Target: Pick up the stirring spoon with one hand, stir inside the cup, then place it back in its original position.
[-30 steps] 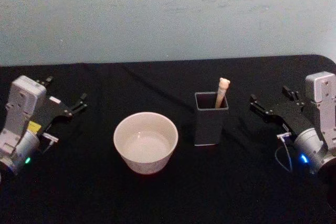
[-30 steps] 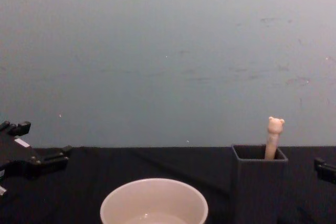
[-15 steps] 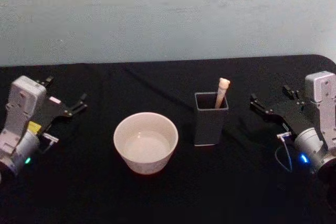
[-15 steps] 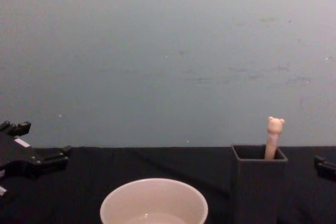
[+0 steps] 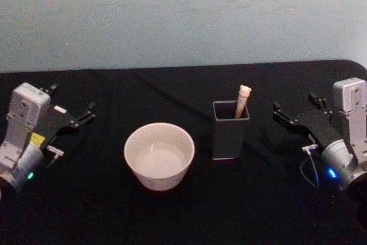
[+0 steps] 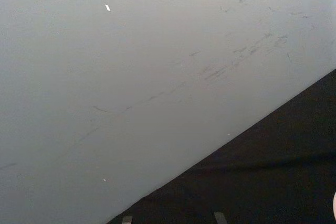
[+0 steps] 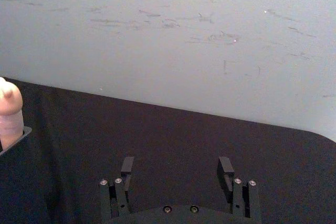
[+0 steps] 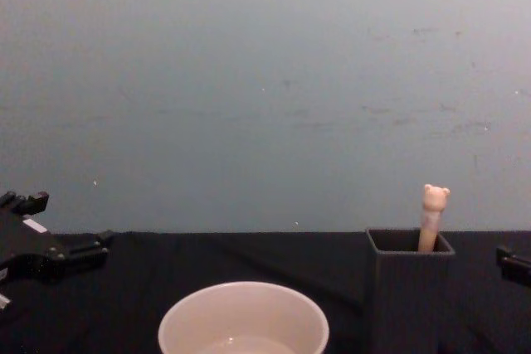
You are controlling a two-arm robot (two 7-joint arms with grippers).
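While the stirring spoon point(image 5: 243, 100) stands untouched in the dark holder point(image 5: 230, 130), right of frame centre, reach with your right gripper point(image 5: 295, 113).
Its fingers point(image 7: 226, 167) are spread (left gripper point(image 5: 70, 115), far left, looks spread too); pinch below the bear head, lift straight, then carry it to the cup point(image 5: 159, 155).

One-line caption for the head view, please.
Stirring spoon stands in the dark holder beside the cup; both grippers rest apart.

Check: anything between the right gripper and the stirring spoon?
Nothing loose. In the head view, bare black cloth separates the open right gripper from the dark holder whose wall surrounds the stirring spoon.
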